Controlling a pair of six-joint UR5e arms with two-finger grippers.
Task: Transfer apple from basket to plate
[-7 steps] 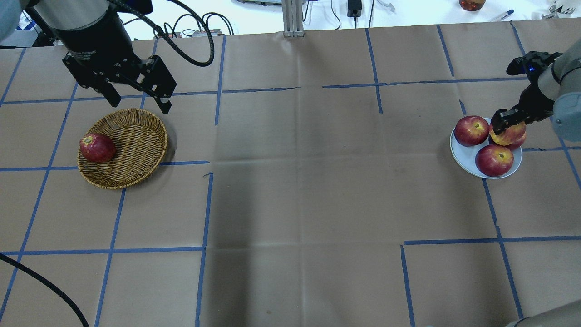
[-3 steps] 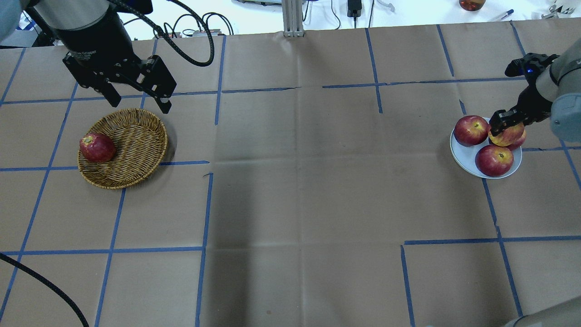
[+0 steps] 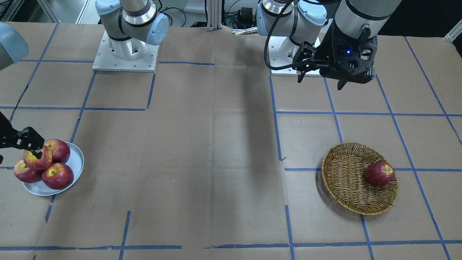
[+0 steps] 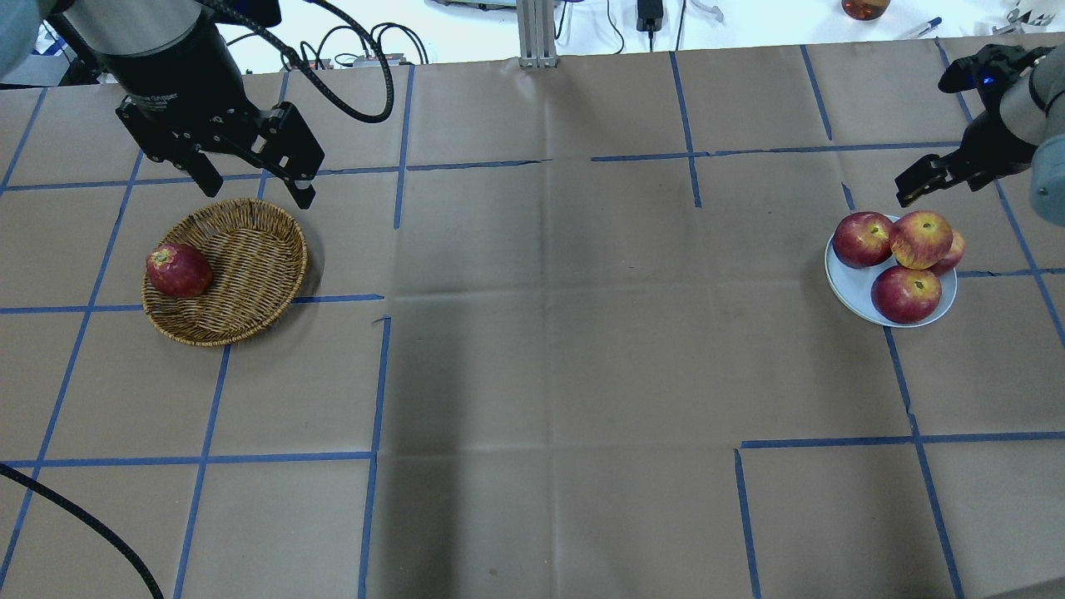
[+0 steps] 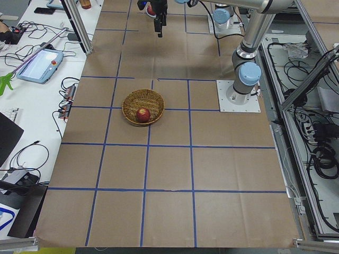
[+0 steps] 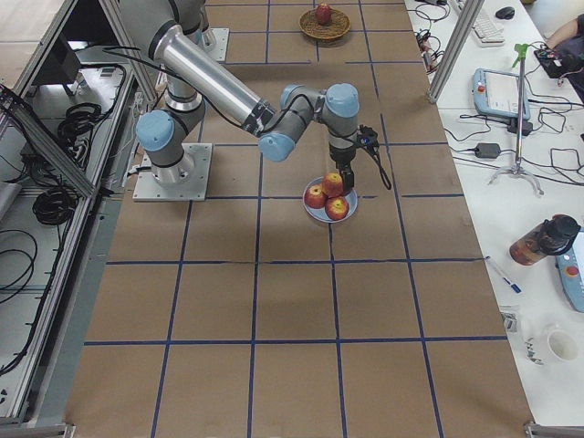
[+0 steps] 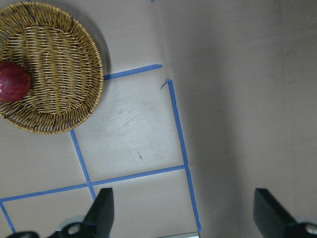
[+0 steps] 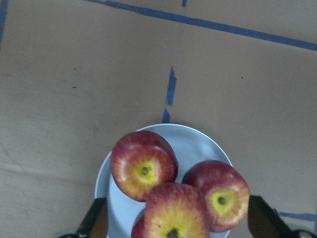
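Note:
The apple (image 4: 921,239), red with a broad yellow-orange blush, rests on top of three darker apples on the pale plate (image 4: 842,283) at the right. It also shows in the right wrist view (image 8: 173,213) and the front view (image 3: 38,159). My right gripper (image 4: 919,181) is open and empty, just above and behind the apple, apart from it. The wicker basket (image 4: 250,249) stands at the left. My left gripper (image 4: 254,185) hangs open and empty above the basket's far rim.
One dark red apple (image 4: 177,270) lies at the basket's left side. Dark red apples (image 4: 864,239) (image 4: 905,294) fill most of the plate. The arm bases (image 3: 124,54) stand at the robot's edge. Blue tape lines cross the brown paper.
My right gripper has let go of the blushed apple and moved up and away toward the table's far side. The apple stays on the pile. The left arm has not moved.

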